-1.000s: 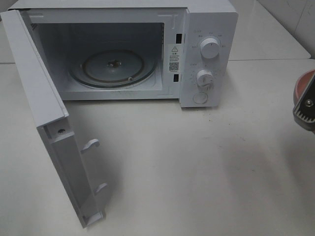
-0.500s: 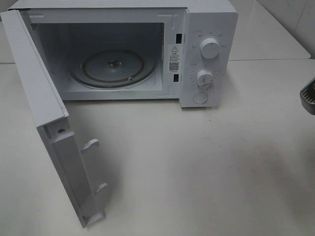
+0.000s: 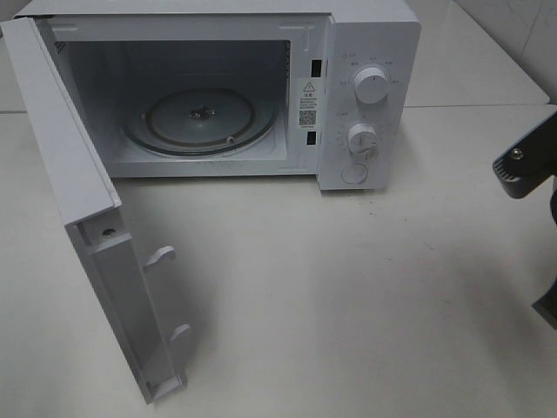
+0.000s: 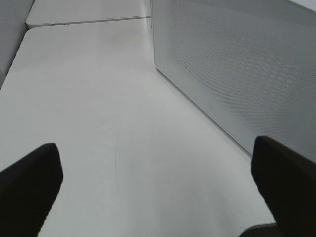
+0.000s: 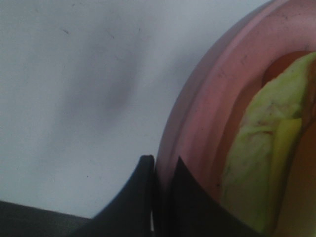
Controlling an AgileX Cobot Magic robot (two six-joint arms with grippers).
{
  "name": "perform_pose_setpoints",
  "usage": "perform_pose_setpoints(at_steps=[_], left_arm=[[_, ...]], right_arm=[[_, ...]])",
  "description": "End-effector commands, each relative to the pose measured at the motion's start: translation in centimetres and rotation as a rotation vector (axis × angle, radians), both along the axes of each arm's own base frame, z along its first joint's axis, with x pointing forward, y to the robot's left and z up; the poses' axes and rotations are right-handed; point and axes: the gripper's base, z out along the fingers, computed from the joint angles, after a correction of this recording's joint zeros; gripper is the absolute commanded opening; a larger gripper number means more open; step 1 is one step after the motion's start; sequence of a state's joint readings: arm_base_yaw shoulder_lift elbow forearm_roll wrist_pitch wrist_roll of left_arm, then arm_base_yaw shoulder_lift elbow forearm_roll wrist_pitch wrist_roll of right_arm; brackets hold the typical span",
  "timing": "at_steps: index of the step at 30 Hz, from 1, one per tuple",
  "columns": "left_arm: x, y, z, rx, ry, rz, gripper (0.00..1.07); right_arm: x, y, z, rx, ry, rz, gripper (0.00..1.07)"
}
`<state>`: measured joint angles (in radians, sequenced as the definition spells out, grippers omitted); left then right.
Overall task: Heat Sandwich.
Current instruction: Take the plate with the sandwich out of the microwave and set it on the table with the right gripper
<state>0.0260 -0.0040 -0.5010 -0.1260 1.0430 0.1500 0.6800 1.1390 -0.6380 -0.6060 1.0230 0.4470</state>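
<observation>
1. Exterior high view: at the bench's (image 3: 365, 296) left edge the microwave door (image 3: 83, 218) stands swung wide open, its inner face with two white latch hooks turned toward the middle of the bench.
2. The microwave (image 3: 261, 87) sits along the far edge of the bench; its cavity is open and the glass turntable (image 3: 200, 120) lies flat on its floor.
3. On the microwave's right side, the control panel carries two round knobs (image 3: 372, 87) one above the other, with a round button (image 3: 354, 173) below them.
4. At the bench's right edge only dark parts of the right hand (image 3: 526, 165) show – the rest of it is out of this view.
5. Left wrist view: the left hand (image 4: 158, 192) hangs over bare bench beside the perforated outer face of the door, its two dark fingers (image 4: 29, 187) far apart and holding nothing.
6. Right wrist view: the right hand (image 5: 160, 192) has its fingers pressed together on the rim of a pink plate (image 5: 197, 113).
7. The sandwich (image 5: 261, 148) lies on that plate – pale yellow-green filling shows, blurred at close range – near the bench's right edge.
</observation>
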Motion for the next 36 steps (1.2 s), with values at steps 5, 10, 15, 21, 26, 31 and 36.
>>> perform_pose_setpoints(at_steps=[5, 10, 15, 21, 26, 31, 36], left_arm=[[-0.3, -0.1, 0.0, -0.009, -0.034, -0.008, 1.01], [-0.3, -0.1, 0.0, -0.009, -0.034, -0.008, 1.01], [-0.3, -0.1, 0.0, -0.009, -0.034, -0.008, 1.01], [-0.3, -0.1, 0.0, -0.009, -0.034, -0.008, 1.01], [-0.3, -0.1, 0.0, -0.009, -0.034, -0.008, 1.01], [-0.3, -0.1, 0.0, -0.009, -0.034, -0.008, 1.01], [-0.3, -0.1, 0.0, -0.009, -0.034, -0.008, 1.01]], right_arm=[[1.3, 0.4, -1.1, -0.044, -0.022, -0.002, 0.01], [2.4, 0.0, -2.0, -0.031, -0.012, -0.045, 0.01], [3.7, -1.3, -2.7, -0.034, -0.015, -0.096, 0.01], [4.8, -2.8, -3.2, -0.02, -0.03, -0.151, 0.01], [5.6, -3.6, -4.1, -0.012, -0.014, -0.197, 0.01], [6.5, -4.1, -5.4, 0.004, 0.001, -0.22, 0.01], [7.5, -4.3, -6.8, -0.014, -0.02, -0.237, 0.01]])
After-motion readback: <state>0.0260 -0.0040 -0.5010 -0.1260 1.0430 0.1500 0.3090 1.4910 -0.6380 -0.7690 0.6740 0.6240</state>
